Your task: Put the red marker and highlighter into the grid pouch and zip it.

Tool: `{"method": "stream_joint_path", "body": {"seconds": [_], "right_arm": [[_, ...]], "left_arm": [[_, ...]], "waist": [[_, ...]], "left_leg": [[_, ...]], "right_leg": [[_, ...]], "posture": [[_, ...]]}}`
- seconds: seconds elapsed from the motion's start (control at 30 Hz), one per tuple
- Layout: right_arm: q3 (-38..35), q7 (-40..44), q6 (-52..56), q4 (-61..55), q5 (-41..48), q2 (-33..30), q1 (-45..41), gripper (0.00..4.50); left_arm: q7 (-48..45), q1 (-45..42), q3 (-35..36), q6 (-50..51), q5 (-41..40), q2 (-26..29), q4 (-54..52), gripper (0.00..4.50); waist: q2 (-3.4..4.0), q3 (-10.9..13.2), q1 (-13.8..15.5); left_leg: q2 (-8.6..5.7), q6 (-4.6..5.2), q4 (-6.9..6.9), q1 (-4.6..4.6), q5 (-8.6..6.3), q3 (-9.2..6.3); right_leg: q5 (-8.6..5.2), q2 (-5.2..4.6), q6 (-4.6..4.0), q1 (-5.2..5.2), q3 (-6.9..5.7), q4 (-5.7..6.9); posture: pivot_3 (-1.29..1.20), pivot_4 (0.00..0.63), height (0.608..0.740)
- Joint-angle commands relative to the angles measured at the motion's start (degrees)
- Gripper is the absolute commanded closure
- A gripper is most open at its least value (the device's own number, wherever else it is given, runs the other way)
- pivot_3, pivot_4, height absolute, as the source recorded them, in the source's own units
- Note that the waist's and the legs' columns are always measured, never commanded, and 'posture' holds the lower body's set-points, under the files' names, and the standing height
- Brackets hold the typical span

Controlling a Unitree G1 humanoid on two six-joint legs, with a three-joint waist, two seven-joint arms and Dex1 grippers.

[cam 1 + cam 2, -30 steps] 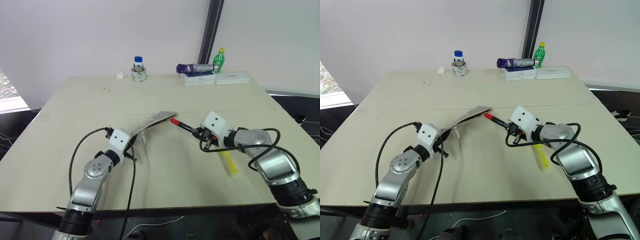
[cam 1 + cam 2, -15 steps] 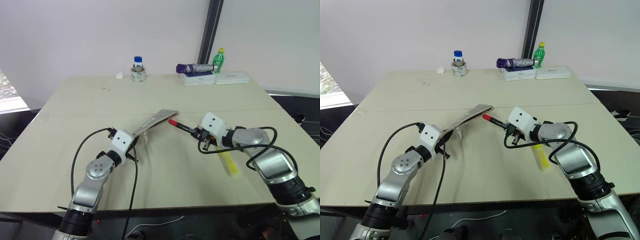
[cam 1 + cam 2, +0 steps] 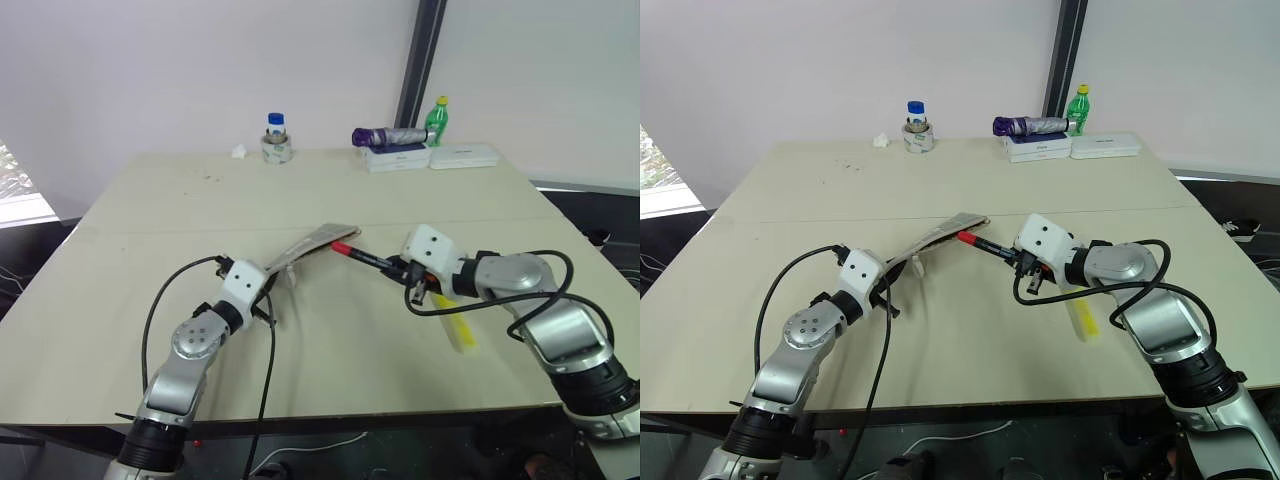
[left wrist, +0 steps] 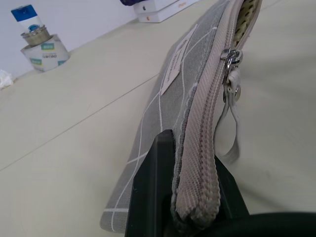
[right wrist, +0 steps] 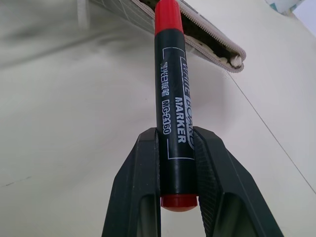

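Since a second ago, red marker [image 3: 358, 254] carried leftward in frame by right gripper [image 3: 401, 268], red tip now at the open mouth of the grid pouch [image 3: 305, 245], centre frame. Insertion looks begun, not finished. Right fingers [image 5: 143, 182] pinching the marker barrel; left gripper [image 3: 262, 297] fingers pressed shut on the pouch's near end, holding it raised off the bench [image 3: 150, 210]. Highlighter [image 3: 458, 328] lying lower right, partly hidden behind the right arm. Tip possibly just inside; hard to tell.
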Motion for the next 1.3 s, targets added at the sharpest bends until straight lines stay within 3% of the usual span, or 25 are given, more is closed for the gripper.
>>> {"method": "stream_joint_path", "body": {"seconds": [0.03,0.63,0.87,1.2,1.3], "right_arm": [[-1.2,-1.2,0.0,-0.2,-0.3,0.2,-1.6,4.10],[4.6,-1.5,-2.7,1.5,-5.5,0.1,-3.0,4.10],[10.7,3.0,-11.7,1.4,-12.0,-3.0,-4.1,4.10],[13.0,6.1,-16.3,3.4,-14.9,0.2,-7.1,4.10],[11.2,6.3,-14.9,2.9,-14.1,0.5,-7.0,2.57]], "left_arm": [[-0.2,0.1,0.2,-1.2,0.1,0.4,-1.1,4.50],[-3.4,-0.1,-2.9,-4.5,2.7,3.0,-1.0,4.50],[-7.7,0.3,-6.2,-8.8,4.5,6.1,-1.8,4.50],[-11.7,1.1,-7.9,-10.8,4.4,7.7,-2.7,4.50],[-11.0,1.5,-7.3,-9.0,4.0,7.1,-3.1,4.50]], "waist": [[0.00,0.0,0.0],[0.00,0.0,0.0],[0.00,0.0,0.0],[0.00,0.0,-0.1],[0.00,0.0,-0.1]], "left_leg": [[0.00,0.00,0.00,0.00,0.00,0.00],[-0.01,0.00,0.00,0.00,0.00,0.00],[0.00,0.00,-0.02,0.00,0.00,0.00],[0.05,-0.01,-0.03,0.00,0.00,-0.01],[0.04,0.00,-0.03,0.00,0.00,-0.02]], "right_leg": [[0.00,0.00,0.00,0.00,0.00,0.00],[0.00,-0.01,0.00,0.00,0.00,-0.02],[0.00,0.00,0.00,-0.01,-0.01,-0.04],[0.00,-0.01,0.00,0.00,-0.01,-0.05],[0.00,-0.01,0.00,0.00,-0.01,-0.05]], "posture": [[0.00,0.150,0.740],[0.00,0.150,0.740],[0.00,0.150,0.740],[0.00,0.150,0.740],[0.00,0.150,0.740]]}}
